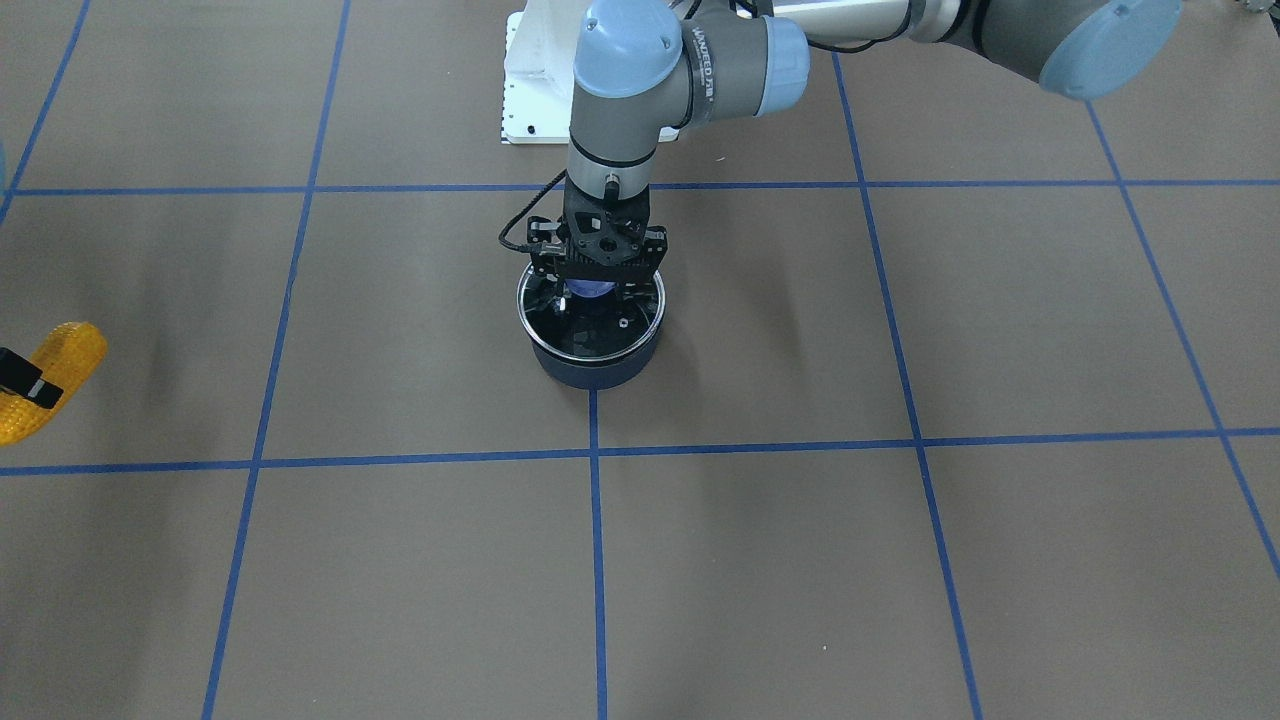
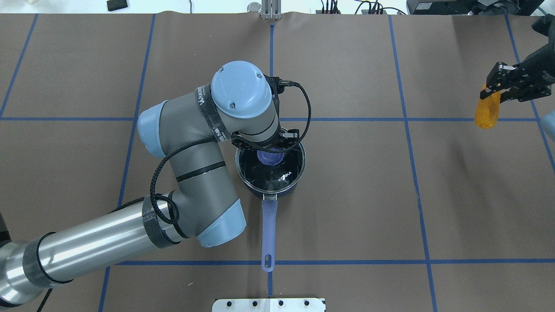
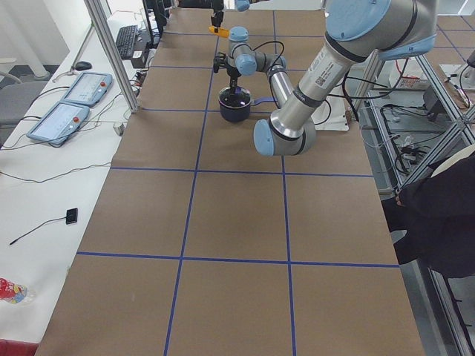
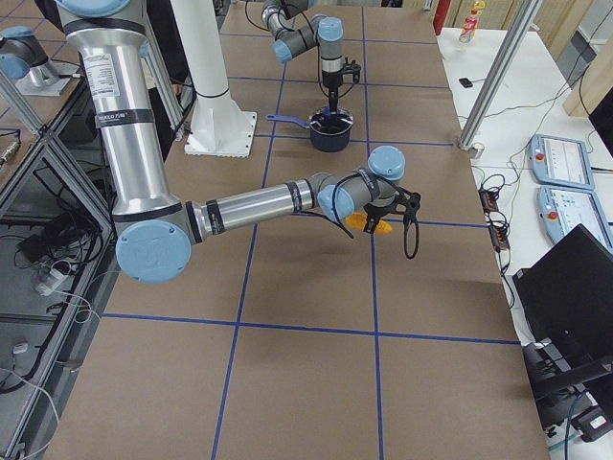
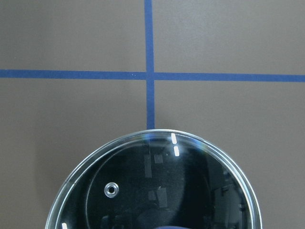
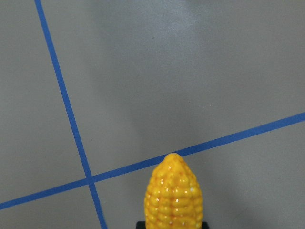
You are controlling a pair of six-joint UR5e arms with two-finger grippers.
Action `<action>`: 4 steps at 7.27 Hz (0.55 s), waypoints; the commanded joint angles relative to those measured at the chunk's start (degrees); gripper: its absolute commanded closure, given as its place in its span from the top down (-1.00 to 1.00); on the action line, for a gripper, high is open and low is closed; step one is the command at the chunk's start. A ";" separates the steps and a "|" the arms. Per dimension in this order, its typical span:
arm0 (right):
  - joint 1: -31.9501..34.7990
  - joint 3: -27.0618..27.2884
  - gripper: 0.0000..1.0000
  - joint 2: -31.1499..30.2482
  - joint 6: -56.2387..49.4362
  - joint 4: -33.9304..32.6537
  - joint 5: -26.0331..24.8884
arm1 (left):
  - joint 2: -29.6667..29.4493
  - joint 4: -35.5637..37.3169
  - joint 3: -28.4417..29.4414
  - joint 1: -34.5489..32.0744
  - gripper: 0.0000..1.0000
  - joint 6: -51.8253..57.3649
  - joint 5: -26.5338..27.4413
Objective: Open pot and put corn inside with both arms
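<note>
Because the glass lid [image 1: 622, 330] sits on the pot [image 1: 590, 373] at the centre of the overhead view, the left gripper [image 1: 592, 291] hangs straight down over it, its jaws flanking the lavender knob [image 2: 269, 157]. Whether they pinch it cannot be told. The right gripper [image 2: 492, 90] clamps the corn [image 2: 484, 114] by its thick end above the table at that view's right edge, well apart from the pot, likely waiting for it to be opened.

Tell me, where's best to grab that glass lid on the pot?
By the lavender knob at its centre, straight from above. The glass lid is wide and smooth, seated on the pot; only the knob stands up narrow enough to pinch.
</note>
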 commanded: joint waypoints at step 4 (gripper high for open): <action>-7.87 3.03 -0.31 7.84 19.11 -0.25 -3.97 | 11.20 5.78 -12.09 -7.67 0.14 17.09 -4.79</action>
